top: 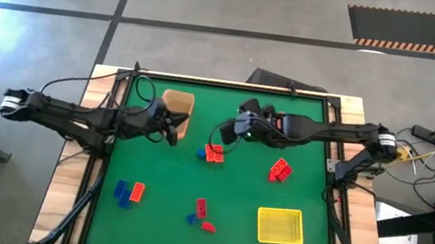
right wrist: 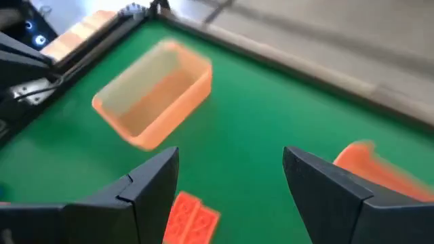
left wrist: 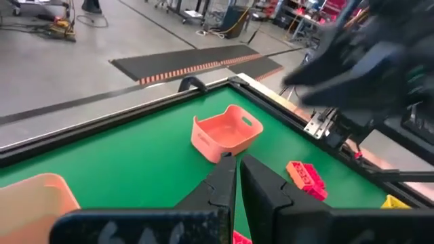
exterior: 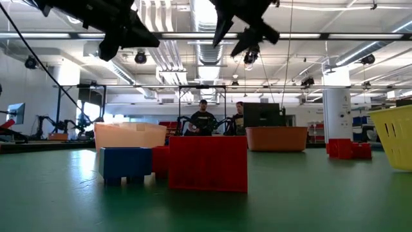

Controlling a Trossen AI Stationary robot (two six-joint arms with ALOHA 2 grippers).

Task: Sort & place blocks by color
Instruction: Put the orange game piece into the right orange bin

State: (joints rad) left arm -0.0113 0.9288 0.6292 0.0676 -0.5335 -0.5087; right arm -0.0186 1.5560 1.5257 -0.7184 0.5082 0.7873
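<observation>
Right hand (top: 222, 131) is spread wide and empty, hanging above the desk near the middle of the far half. Just on its near side lies a small cluster of studded plastic bricks: two orange-red ones (top: 214, 154) side by side with a small blue brick (top: 202, 153) touching at their left. The right wrist view shows an orange studded brick (right wrist: 191, 218) low between its fingers, so this looks like the pick target.

Left hand (top: 173, 130) is pinched closed with nothing in it, parked beside the tan plastic bin (top: 176, 110) at the far edge, left of centre. It's idle; leave it.

Other bricks:
- red pair (top: 281, 170), right of centre
- blue and orange group (top: 129, 193) toward the near-left
- red and blue bits (top: 200, 212) at the near middle

Yellow mesh basket (top: 280, 225) sits near-right. The salmon-orange tub (left wrist: 226, 132) shows only in the two wrist views and the low view, toward the far edge.

My take on doing the pick well:
- centre the fingers on one orange brick only
- line them up across its short sides
- descend straight
- the blue brick is touching, so come in from the side away from it to avoid dragging it along
- lift clear before swinging; the left arm is close by
</observation>
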